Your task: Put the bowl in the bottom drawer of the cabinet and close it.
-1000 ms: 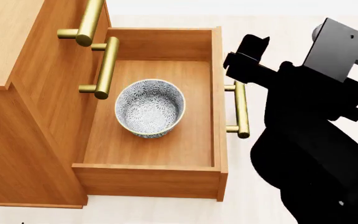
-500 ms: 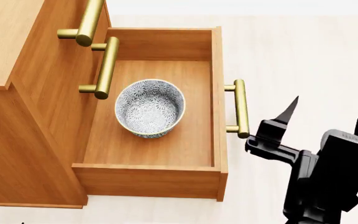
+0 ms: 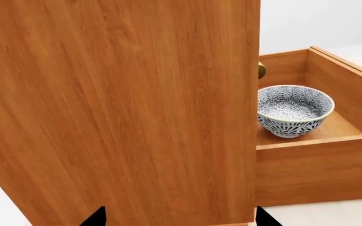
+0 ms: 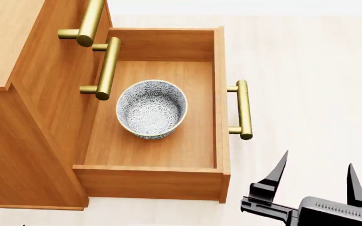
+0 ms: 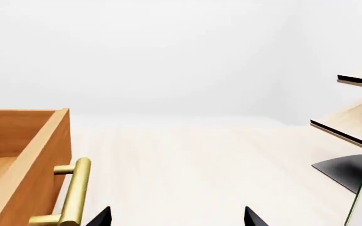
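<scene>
The right hand (image 4: pixel 313 181) has dropped away from the drawer in the last second: a moment ago it hung high over the drawer's front edge, then sank past the handle, and now only its two dark fingertips show low in the head view, spread apart and holding nothing. The bowl (image 4: pixel 152 108) sits upright on the floor of the bottom drawer (image 4: pixel 218 94), up and to the left of that hand, and has not shifted through the withdrawal. So the placing looks finished and the hand has let go cleanly.

The drawer remains pulled fully out of the cabinet (image 4: pixel 24 136). Its brass handle (image 4: pixel 243 109) stands just above the right hand and a little to its left, with bare floor between them. In the right wrist view the same handle (image 5: pixel 74 193) lies close ahead, slightly to one side of the open fingers.

The left hand (image 3: pixel 177 217) shows only two dark tips set well apart, empty, facing the cabinet's side panel, with the bowl (image 3: pixel 294 110) beyond it.

What is probably left is the closing: the right hand seems best placed to push the drawer front inward.
</scene>
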Tool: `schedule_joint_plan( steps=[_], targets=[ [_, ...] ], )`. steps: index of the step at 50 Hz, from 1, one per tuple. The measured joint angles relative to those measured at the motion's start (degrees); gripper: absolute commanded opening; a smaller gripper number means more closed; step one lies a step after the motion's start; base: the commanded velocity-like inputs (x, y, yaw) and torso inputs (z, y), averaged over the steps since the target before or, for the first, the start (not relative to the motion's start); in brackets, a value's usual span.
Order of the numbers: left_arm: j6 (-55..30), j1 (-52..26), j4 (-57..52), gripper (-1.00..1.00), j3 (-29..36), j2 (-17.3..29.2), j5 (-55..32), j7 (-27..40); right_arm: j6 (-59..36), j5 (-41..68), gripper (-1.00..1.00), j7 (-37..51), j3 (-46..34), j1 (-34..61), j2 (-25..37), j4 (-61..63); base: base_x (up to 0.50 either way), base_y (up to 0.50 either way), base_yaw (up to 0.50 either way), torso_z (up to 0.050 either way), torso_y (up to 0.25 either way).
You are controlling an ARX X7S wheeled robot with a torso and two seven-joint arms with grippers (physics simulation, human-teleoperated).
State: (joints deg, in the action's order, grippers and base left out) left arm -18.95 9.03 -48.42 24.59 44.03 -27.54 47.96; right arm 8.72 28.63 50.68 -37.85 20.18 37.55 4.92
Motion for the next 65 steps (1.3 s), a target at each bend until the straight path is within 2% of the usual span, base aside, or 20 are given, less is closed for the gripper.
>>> schedule_joint_plan(
  steps=[29, 65],
  targets=[
    [0.2, -0.1, 0.0, 1.0, 0.2, 0.2, 0.0, 0.2, 5.5, -5.3, 1.0, -2.8, -3.8, -3.9, -3.7, -7.1, 0.0, 0.0, 0.0, 0.0, 0.0],
    [0.9, 0.3, -0.1, 1.0, -0.1, 0.8, -0.5, 0.6, 5.1, -5.3, 1.0, -10.5, -5.9, 5.2, -11.9, -20.2, 0.0, 0.0, 0.0, 0.0, 0.0]
  ],
)
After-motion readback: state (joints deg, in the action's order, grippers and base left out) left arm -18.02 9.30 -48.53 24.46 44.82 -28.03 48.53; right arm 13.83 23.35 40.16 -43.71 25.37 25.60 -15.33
